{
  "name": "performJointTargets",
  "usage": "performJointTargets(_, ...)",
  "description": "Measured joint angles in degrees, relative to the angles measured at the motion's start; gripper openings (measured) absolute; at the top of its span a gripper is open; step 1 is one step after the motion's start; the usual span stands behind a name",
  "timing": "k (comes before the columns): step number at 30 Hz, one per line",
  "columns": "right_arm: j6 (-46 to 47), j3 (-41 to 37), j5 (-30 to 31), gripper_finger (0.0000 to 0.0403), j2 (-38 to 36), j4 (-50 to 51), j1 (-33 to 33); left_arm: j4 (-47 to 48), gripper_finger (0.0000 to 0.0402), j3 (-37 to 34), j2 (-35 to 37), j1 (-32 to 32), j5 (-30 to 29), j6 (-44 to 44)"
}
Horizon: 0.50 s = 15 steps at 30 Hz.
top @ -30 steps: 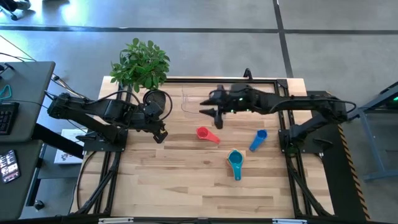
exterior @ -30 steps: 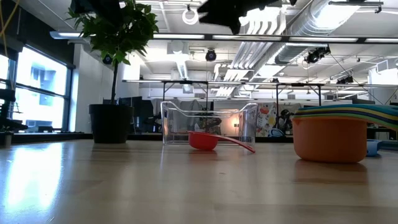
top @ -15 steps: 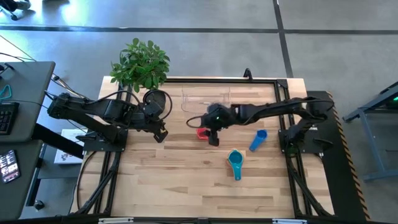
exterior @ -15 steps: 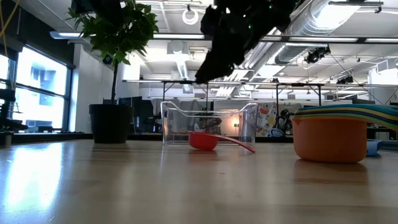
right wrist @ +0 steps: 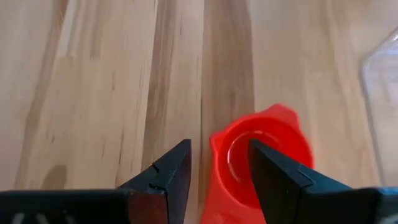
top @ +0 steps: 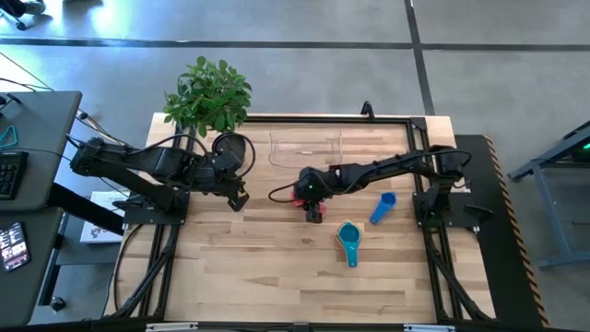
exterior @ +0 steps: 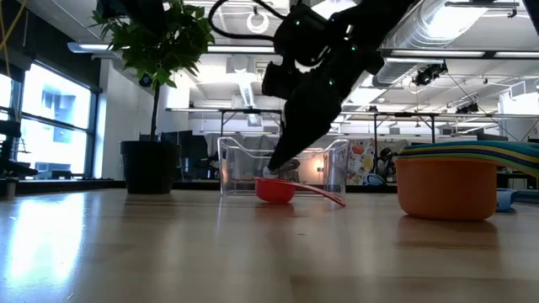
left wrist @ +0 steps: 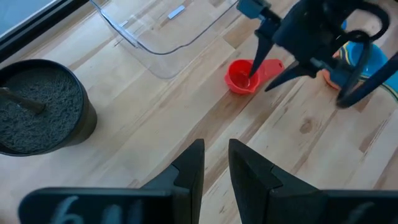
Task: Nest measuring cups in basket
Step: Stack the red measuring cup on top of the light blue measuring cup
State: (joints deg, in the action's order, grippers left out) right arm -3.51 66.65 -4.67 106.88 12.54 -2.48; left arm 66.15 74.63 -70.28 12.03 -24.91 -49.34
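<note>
Right wrist view: red measuring cup (right wrist: 261,158) on the table, jaws spread astride its rim
Right gripper (right wrist: 217,168) has one finger inside the bowl, one outside; better to seat lower, then pinch squarely before lifting toward the clear basket (top: 305,148) nearby. Left gripper (top: 238,198) waits near-closed, empty, by the plant pot (top: 231,149)

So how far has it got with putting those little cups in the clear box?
Nothing looks done yet: the clear basket seems empty. In hand: the right hand is open and down at the red cup, one finger inside its bowl, not yet closed. Left: the red cup, the blue cup and the teal-topped stack all still sit on the table. The left hand waits by the plant pot.
</note>
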Motion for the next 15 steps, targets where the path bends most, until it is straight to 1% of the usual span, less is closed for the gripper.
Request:
performJointTargets(7, 0.0, 0.0, 0.0, 0.0149, 3.2, 0.2, 0.0, 0.0, 0.0062, 0.0, 0.0, 0.0, 0.0, 0.0)
performJointTargets(10, 0.7, 0.0, 1.1, 0.0146, 4.1, 0.2, 0.0, 0.0, 0.0062, 0.0, 0.0, 0.0, 0.0, 0.0)
performJointTargets(12, 1.7, 0.0, 1.4, 0.0135, 4.3, 0.2, 0.0, 0.0, 0.0062, 0.0, 0.0, 0.0, 0.0, 0.0)
performJointTargets(15, 2.1, 0.0, 1.6, 0.0104, 4.3, 0.1, 0.0, 0.0, 0.0062, 0.0, 0.0, 0.0, 0.0, 0.0)
